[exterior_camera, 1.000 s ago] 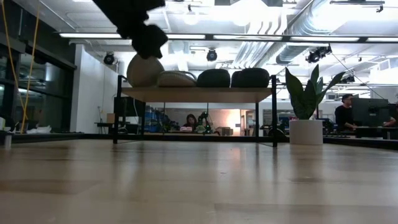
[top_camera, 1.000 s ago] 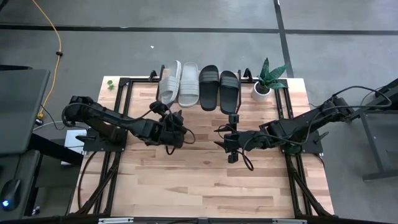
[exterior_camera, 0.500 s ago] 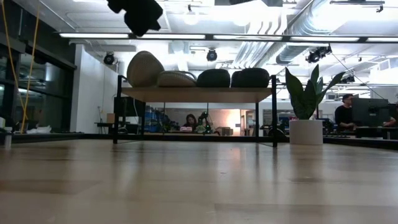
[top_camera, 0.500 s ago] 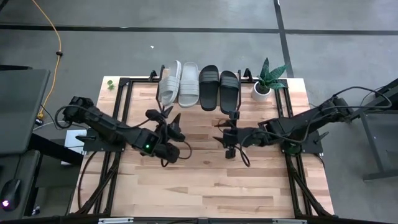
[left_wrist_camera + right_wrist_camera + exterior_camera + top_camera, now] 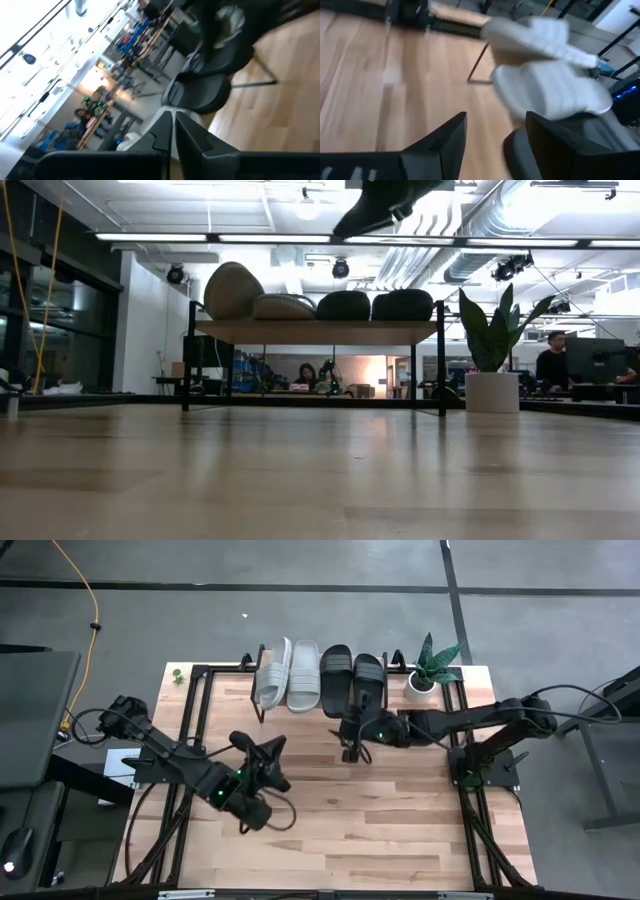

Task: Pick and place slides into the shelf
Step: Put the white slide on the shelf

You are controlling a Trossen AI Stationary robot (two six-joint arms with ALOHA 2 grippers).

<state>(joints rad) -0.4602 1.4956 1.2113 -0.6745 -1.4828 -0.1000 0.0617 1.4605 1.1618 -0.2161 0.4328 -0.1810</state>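
Observation:
Four slides lie side by side on the low wooden shelf point(image 5: 390, 690) at the table's far edge. The leftmost light grey slide point(image 5: 270, 675) stands tipped up on its side edge; in the low view it is the tall one point(image 5: 232, 290). The second grey slide point(image 5: 303, 675) and the two black slides point(image 5: 335, 678) point(image 5: 368, 685) lie flat. My right gripper point(image 5: 350, 740) is open and empty, in the air just in front of the black slides; it shows at the top of the low view point(image 5: 385, 205). My left gripper point(image 5: 262, 748) is shut and empty, over the table's left middle.
A potted plant point(image 5: 425, 675) stands right of the shelf. A small green thing point(image 5: 177, 673) lies at the far left corner. Dark metal frames point(image 5: 190, 730) run along the table's left and right sides. Bare wood point(image 5: 330, 830) lies nearer. People sit in the room behind point(image 5: 552, 360).
My left gripper has drawn back from the shelf toward the table's near edge, empty. My right gripper has gone toward the far edge and leftward, up to the front of the black slides. The four slides have stayed where they were.

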